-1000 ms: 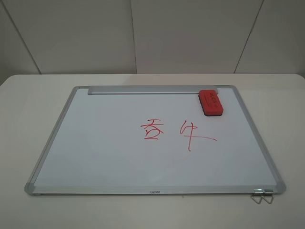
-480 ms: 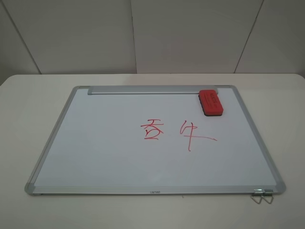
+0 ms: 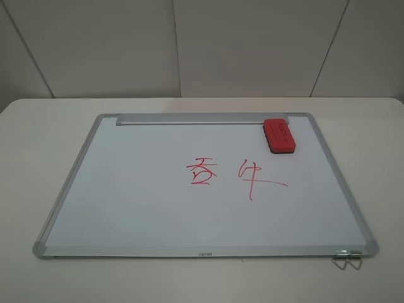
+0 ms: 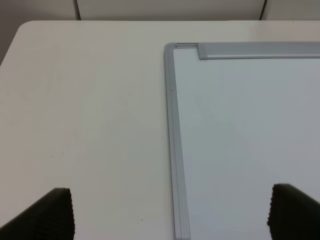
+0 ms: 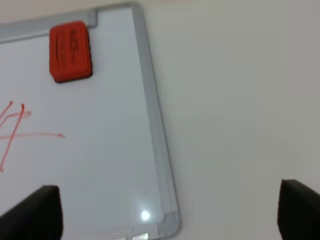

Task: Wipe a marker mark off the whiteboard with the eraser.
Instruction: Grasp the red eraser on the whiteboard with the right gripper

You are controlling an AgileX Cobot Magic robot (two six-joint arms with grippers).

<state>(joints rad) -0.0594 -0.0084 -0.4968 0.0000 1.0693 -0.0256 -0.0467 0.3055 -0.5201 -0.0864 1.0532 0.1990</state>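
The whiteboard (image 3: 126, 189) lies flat on the table. Near its middle is the marker mark (image 3: 202, 171), a small red character of stacked strokes. The red eraser (image 3: 278, 135) rests on the board's far right corner, just below the tray strip (image 3: 196, 118). Neither gripper shows in the exterior view. My left gripper (image 4: 172, 215) is open above the board's left edge, with dark fingertips (image 4: 55, 215) wide apart. My right gripper (image 5: 167, 212) is open over the board's right edge (image 5: 152, 125), well short of the eraser (image 5: 70, 50). Both hold nothing.
A second red mark with a long horizontal tail (image 3: 257, 178) sits right of the task's mark, also seen from the right wrist (image 5: 15, 130). A metal clip (image 3: 346, 259) hangs at the board's near right corner. White table (image 3: 38, 139) surrounds the board; wall panels stand behind.
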